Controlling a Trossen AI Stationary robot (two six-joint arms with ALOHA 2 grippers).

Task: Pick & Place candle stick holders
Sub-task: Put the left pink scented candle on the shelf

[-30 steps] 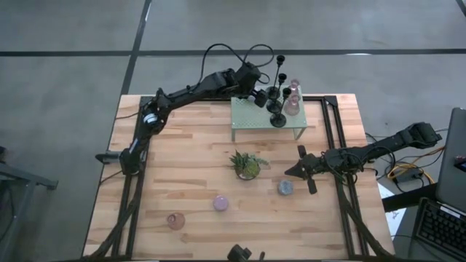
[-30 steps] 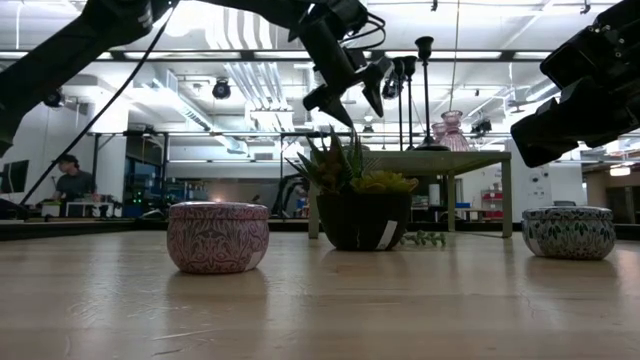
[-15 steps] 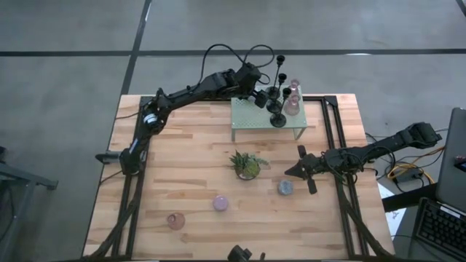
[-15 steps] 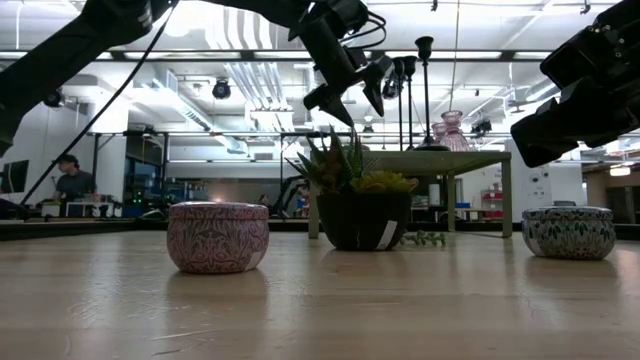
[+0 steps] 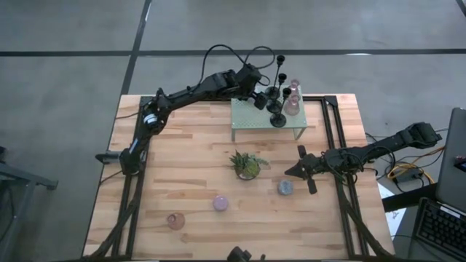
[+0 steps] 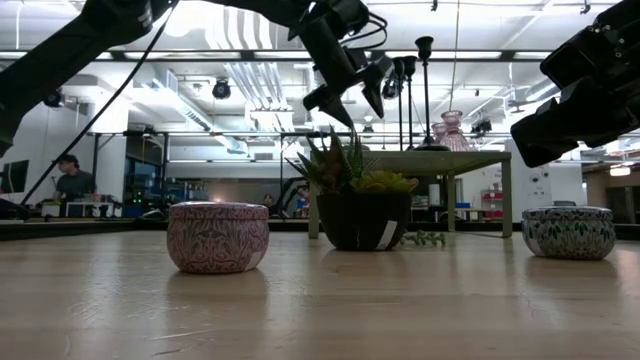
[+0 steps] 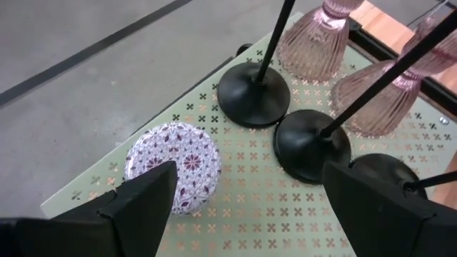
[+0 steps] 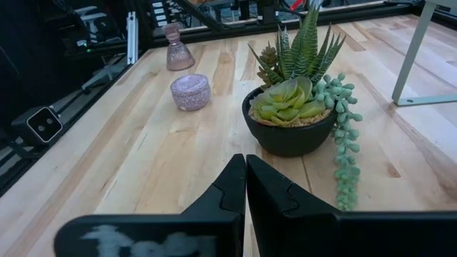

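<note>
Three black candlesticks (image 5: 277, 109) stand by their round bases (image 7: 312, 144) on the pale green mesh rack (image 5: 251, 124), beside two pink glass holders (image 5: 293, 98). A small lilac patterned round holder (image 7: 173, 165) also sits on the rack. My left gripper (image 7: 243, 193) hangs open above the rack's far left part, the lilac holder by one finger, and touches nothing. My right gripper (image 5: 301, 169) is shut and empty, just right of the blue holder (image 5: 285, 188). A lilac holder (image 5: 220, 203) and a pink holder (image 5: 175, 220) stand on the table's near part.
A spiky green plant in a dark pot (image 5: 247, 166) stands mid-table between the rack and the near holders, close in front of my right gripper (image 8: 245, 171). A dark frame (image 5: 331, 116) runs along the table's right side. A person (image 6: 70, 180) sits far off in the room.
</note>
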